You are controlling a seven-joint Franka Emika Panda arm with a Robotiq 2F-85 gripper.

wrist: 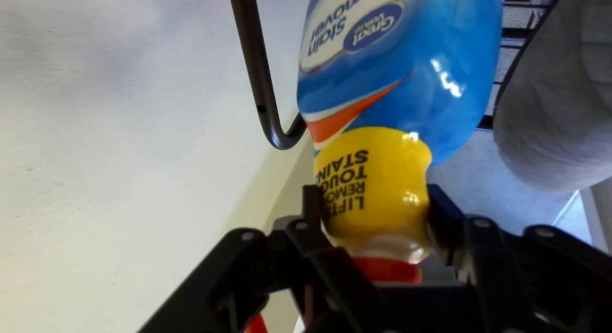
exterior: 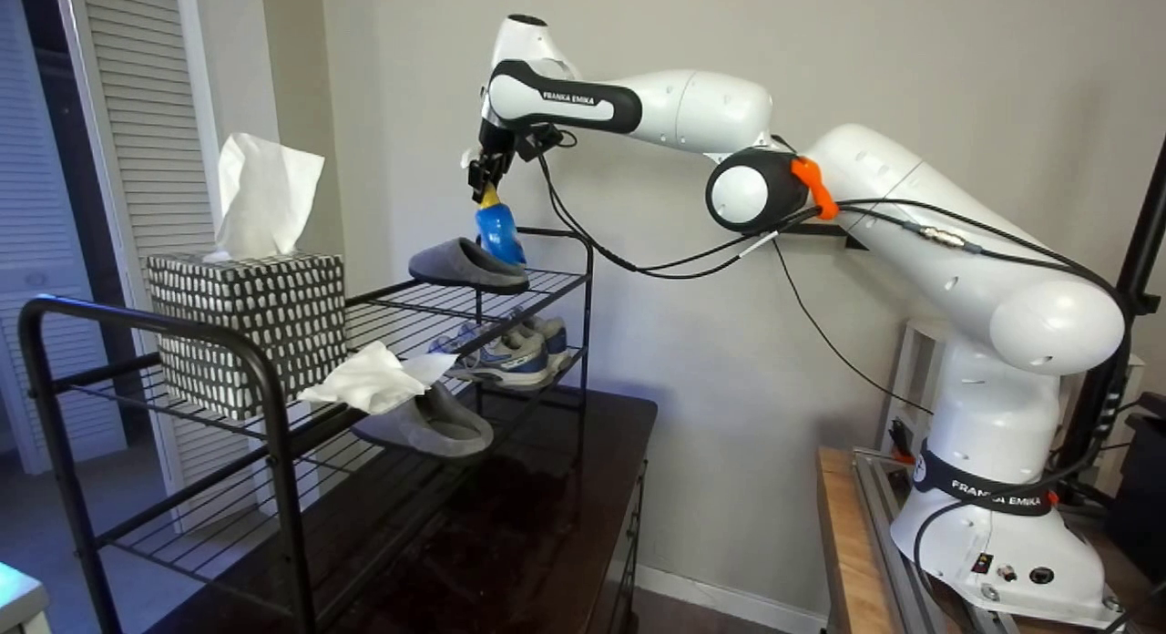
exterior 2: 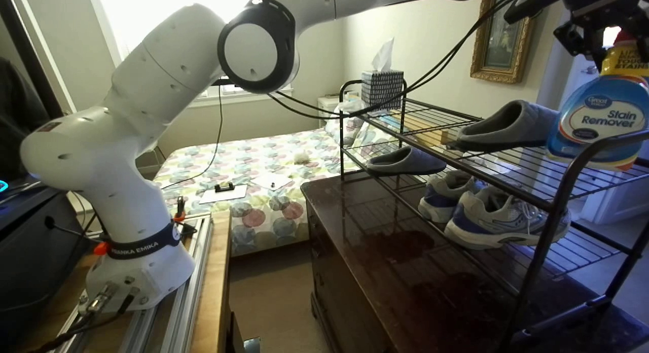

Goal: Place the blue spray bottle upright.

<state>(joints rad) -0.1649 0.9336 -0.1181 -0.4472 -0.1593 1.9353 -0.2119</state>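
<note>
The blue spray bottle (exterior: 500,236) has a yellow neck and a red part above it. In both exterior views it hangs at the rack's end, neck up and leaning a little. Its label reads Stain Remover in an exterior view (exterior 2: 593,119). My gripper (exterior: 485,189) is above it. In the wrist view (wrist: 375,211) the fingers press on both sides of the yellow neck. The bottle's base is low over the rack's top shelf (exterior 2: 512,165); I cannot tell whether it touches. The spray head is mostly hidden between the fingers.
A grey slipper (exterior: 466,264) sits right beside the bottle on the top shelf. The rack's raised end bar (exterior 2: 583,160) is close by. A patterned tissue box (exterior: 250,329) stands at the far end. Sneakers (exterior 2: 502,218) and another slipper (exterior 2: 405,162) are on the lower shelf.
</note>
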